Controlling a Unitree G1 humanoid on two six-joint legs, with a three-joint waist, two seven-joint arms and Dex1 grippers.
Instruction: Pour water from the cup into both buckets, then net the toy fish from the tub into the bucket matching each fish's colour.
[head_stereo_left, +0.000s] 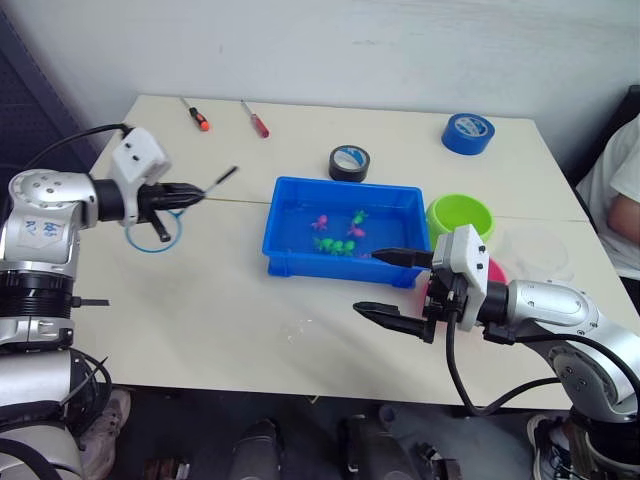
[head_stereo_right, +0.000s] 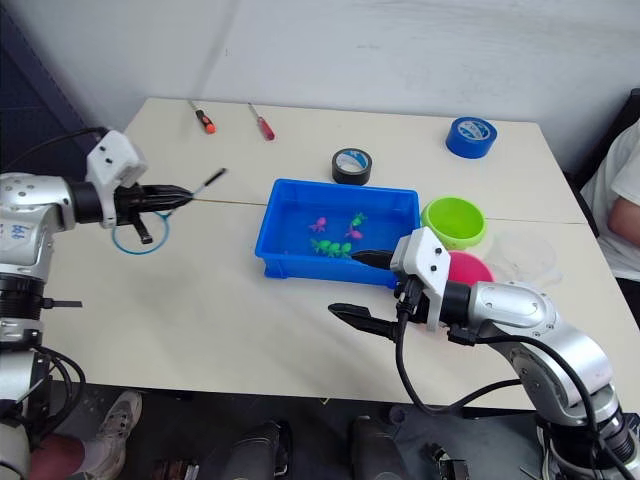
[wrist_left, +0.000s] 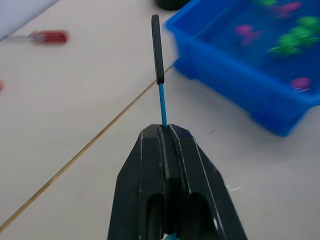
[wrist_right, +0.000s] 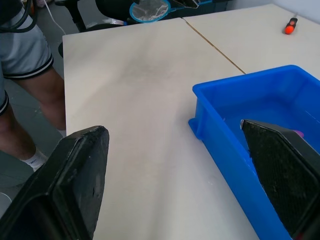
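Net (head_stereo_left: 155, 232) with thin handle clamped in left gripper (head_stereo_left: 190, 193); right gripper (head_stereo_left: 392, 283) spread wide beside rectangular blue tub (head_stereo_left: 290, 250).

Left pincer clamped on the net, right pincer spread wide by the tub.

Left arm reaching in from the counter's left side, forearm level, left pincer (head_stereo_left: 178, 193) pointing toward the tub (head_stereo_left: 345, 195) and well apart from its left wall; black fingers (wrist_left: 172, 170) pressed together on the net (head_stereo_left: 155, 232) handle, hoop hanging below the wrist. Right arm bent at the elbow, forearm level above the counter's front right, right pincer (head_stereo_left: 385, 283) aimed leftward just before the tub's front right corner; fingers spread far apart, one near the tub's front wall, the other lower toward the counter's front edge, nothing between them.
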